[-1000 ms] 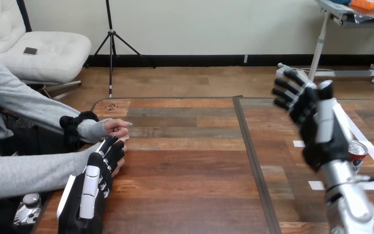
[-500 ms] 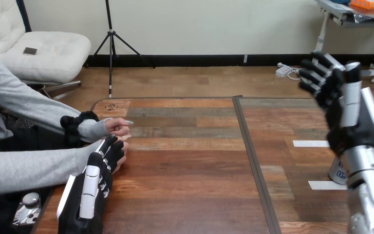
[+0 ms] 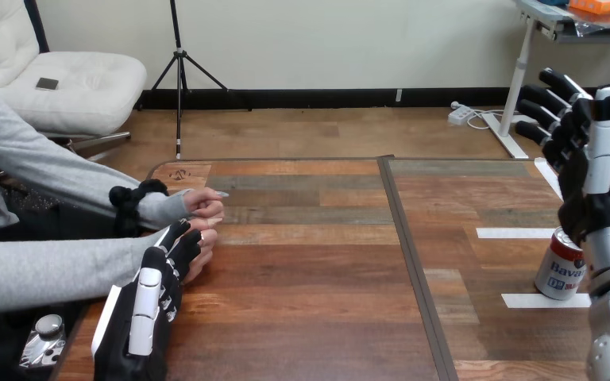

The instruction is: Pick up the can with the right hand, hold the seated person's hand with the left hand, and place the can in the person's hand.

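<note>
Reaching for the can (image 3: 560,266) — upright near the table's (image 3: 310,317) right edge — the right hand (image 3: 600,198), spread above it, must lower and close; left hand (image 3: 152,305) lies straight-fingered against the person's hand (image 3: 204,252).

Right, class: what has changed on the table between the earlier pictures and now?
The right robot hand swung rightward and upward, open, uncovering the can, which it has not grasped. The left robot hand stayed still above the table beside the person's nearer hand; the can stayed put.
</note>
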